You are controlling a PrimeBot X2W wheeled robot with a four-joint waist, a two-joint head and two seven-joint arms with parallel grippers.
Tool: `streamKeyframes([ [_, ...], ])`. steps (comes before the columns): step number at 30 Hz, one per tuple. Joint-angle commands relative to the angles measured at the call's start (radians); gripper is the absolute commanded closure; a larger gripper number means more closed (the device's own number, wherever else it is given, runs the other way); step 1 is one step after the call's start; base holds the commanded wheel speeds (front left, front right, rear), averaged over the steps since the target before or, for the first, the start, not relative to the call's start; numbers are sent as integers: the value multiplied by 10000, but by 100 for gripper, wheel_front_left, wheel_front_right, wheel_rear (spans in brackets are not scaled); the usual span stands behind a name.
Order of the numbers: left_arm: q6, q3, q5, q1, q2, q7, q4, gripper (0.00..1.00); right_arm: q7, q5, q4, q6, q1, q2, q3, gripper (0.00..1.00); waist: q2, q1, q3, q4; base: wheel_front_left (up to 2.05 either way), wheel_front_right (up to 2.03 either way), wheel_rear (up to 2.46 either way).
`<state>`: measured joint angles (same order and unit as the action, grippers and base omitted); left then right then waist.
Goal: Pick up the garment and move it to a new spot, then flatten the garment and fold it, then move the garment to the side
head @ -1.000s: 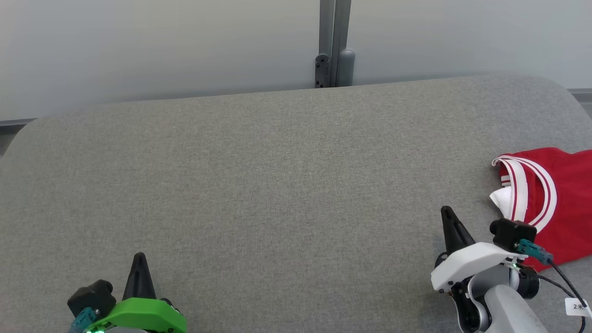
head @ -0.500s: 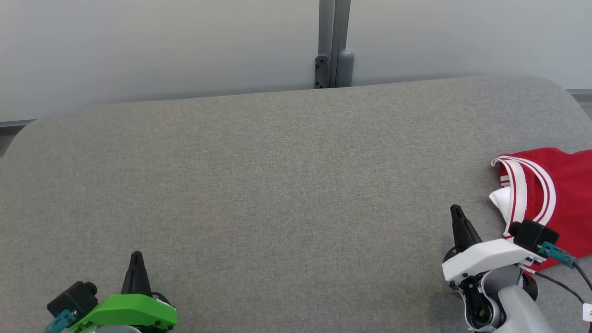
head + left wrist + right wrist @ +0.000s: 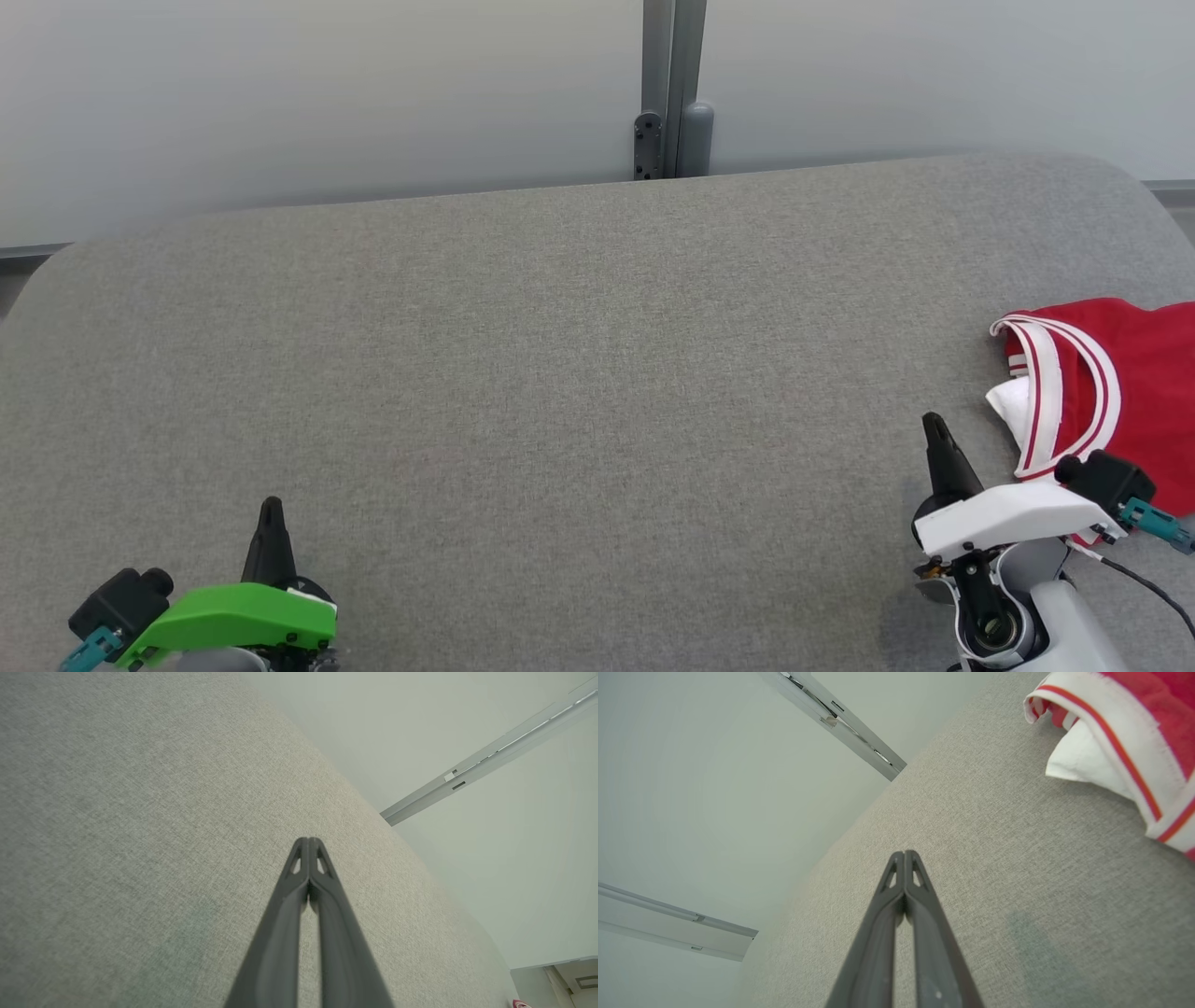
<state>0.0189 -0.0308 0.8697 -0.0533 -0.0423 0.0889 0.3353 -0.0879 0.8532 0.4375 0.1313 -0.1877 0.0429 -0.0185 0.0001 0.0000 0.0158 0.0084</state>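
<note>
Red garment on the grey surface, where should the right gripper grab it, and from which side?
Probably the white striped band at the red garment's left edge: it looks thick and raised off the grey surface, nearest the right gripper, which sits apart from it. Come in low from the garment's left; the shut jaws must open first.

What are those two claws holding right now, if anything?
Nothing. The left gripper and the right gripper are both shut and empty; the garment lies apart.
</note>
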Motion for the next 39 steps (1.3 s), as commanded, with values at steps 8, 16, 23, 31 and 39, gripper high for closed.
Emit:
streamKeyframes([
  [8, 218, -165, 1140, -335, -65, -294, -253, 100, 305, 1167, -434, -1, 69, 61, -172, 100, -1, 0, -12, -8, 0, 0, 0],
  [16, 354, -259, 2016, -379, -72, -545, -351, 100, 551, 2076, -656, -1, 177, 67, -284, 100, -1, 0, -24, -16, 0, 0, 0],
  [23, 463, -334, 2719, -413, -78, -739, -424, 100, 745, 2792, -827, -2, 268, 71, -375, 100, -1, 0, -35, -23, 0, 0, 0],
  [31, 568, -422, 3492, -456, -85, -957, -511, 100, 956, 3571, -1012, -1, 351, 76, -474, 100, -1, 0, -47, -31, 0, 0, 0],
  [39, 669, -502, 4212, -483, -91, -1147, -589, 100, 1148, 4283, -1185, -2, 442, 80, -559, 100, -1, 0, -58, -39, 0, 0, 0],
])
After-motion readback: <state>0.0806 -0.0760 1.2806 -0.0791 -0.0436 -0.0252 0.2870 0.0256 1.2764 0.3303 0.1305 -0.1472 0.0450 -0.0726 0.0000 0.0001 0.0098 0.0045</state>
